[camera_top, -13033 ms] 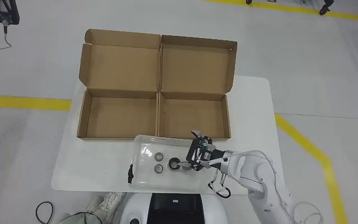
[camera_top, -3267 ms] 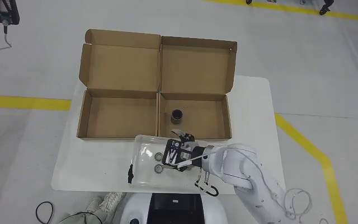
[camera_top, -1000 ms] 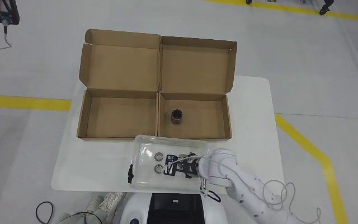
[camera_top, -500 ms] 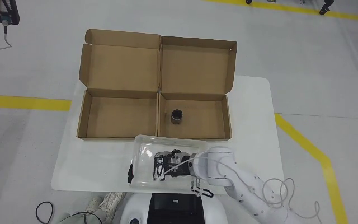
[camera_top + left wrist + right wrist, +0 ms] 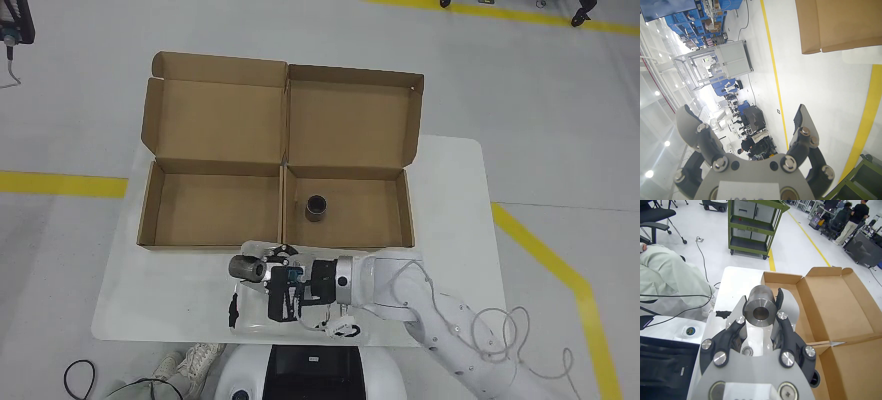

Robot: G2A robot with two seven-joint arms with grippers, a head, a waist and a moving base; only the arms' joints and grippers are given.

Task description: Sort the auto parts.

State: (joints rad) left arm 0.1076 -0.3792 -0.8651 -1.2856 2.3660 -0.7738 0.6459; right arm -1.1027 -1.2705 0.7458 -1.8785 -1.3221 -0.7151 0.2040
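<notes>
Right gripper (image 5: 761,300) is clenched on the metal cylinder (image 5: 760,308), one finger pressed to each side of its round wall. The part lies level in my grip, its open bore looking straight back at my wrist. From above, the right gripper (image 5: 252,269) reaches across toward my left and the metal cylinder (image 5: 241,267) hangs over the left end of the clear tray (image 5: 300,246), just in front of the left box (image 5: 210,210). It touches nothing but my fingers (image 5: 780,298).

Under my knuckles the tray (image 5: 753,336) shows its glossy floor, and one bearing (image 5: 747,351) sits there flat. A black scrap (image 5: 232,308) clings to the tray's left edge.

The two cardboard boxes stand side by side on the white table (image 5: 450,200), lids thrown back. The right box (image 5: 365,210) holds a second cylinder (image 5: 317,208), upright near its left wall. From my wrist the left box (image 5: 819,306) opens up just past the part I'm holding, and the right box (image 5: 853,370) sits closer.

Left gripper (image 5: 743,111) is released, its fingers spread wide with nothing between them. It points out over the floor, with a corner of a box (image 5: 838,24) at the edge of its sight.
</notes>
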